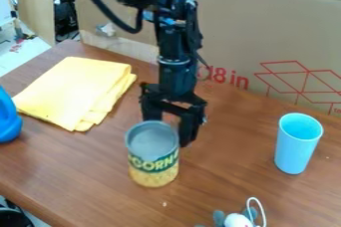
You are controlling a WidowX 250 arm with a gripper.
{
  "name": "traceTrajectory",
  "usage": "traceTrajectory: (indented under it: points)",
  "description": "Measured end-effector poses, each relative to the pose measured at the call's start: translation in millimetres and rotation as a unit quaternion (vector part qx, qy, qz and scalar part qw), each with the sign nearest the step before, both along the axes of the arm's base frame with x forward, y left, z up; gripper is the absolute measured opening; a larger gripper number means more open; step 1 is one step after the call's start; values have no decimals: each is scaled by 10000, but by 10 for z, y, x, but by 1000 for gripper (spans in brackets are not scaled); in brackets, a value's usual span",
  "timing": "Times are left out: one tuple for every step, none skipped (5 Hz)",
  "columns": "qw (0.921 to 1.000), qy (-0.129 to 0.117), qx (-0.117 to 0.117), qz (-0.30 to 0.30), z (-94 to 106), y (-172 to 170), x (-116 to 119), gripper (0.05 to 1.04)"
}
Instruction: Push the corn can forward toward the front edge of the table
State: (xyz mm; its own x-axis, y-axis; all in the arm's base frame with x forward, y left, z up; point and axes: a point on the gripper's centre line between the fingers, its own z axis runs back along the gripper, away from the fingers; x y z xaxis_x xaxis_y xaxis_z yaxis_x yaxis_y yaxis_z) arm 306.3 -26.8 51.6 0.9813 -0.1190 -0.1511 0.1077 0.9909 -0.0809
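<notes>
Although the view's bottom edge cuts it off, a small white and grey toy (238, 220) with a looped cord is nearest, on the brown table (86, 176). Next back is the can (152, 157), upright left of centre, greyish top, yellow and green label. Progress, as far as visible: gripper is down at the can, which stands on the table, not lifted. No secure hold made out, so I'd judge this as a push from behind toward the front edge, gripper open; no grasp or lift is needed.

Light blue cup (294, 145) upright at right, well apart from the can. Darker blue object (8, 117) at the left edge, partly cut off, can't identify it.

Just behind the can is the black gripper (171, 130), pointing down, fingers apart with a gap. One finger is partly hidden behind the can's rim, the other sits just beside its rear right side; contact can't be told. Arm (176, 64) comes from the top edge, nearly vertical above the gripper. Folded yellow cloth (73, 89) lies back left, apart from the can. Farthest along the table, cardboard (233, 29) with red print stands upright behind the arm.
</notes>
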Motion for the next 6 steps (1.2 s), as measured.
traceTrajectory:
  points:
    - [9991,250,-279,202,-54,50,-195,1001]
    - [9982,451,-307,263,-97,90,-324,1001]
    - [9971,601,-344,330,-93,111,-374,1001]
    - [9948,785,-432,474,-58,188,-423,1001]
    - [9955,641,-507,471,141,210,-373,1001]
    - [9986,214,-211,424,434,354,-288,1001]
